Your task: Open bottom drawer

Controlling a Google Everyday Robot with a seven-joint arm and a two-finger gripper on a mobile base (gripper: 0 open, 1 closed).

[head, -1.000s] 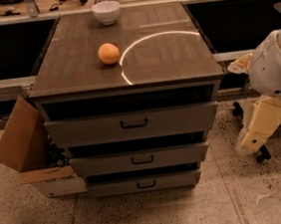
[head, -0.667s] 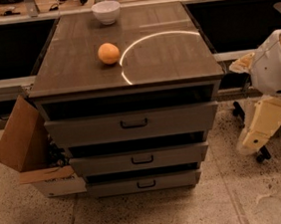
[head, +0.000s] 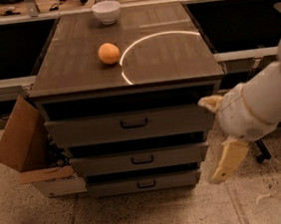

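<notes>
The bottom drawer is the lowest and slimmest of three grey drawers in the cabinet, with a small dark bail handle. It looks closed. My gripper hangs at the cabinet's right side, level with the middle drawer. It touches nothing. Its two cream fingers are spread apart and hold nothing, one at the top and one at the bottom. The lower fingertip is just right of the bottom drawer's end.
The top drawer is the widest. An orange and a white bowl sit on the cabinet top. An open cardboard box leans at the cabinet's left. A caster is behind my arm.
My arm and gripper have moved left and down, from well right of the cabinet to right beside its right edge. The drawers and objects have not moved.
</notes>
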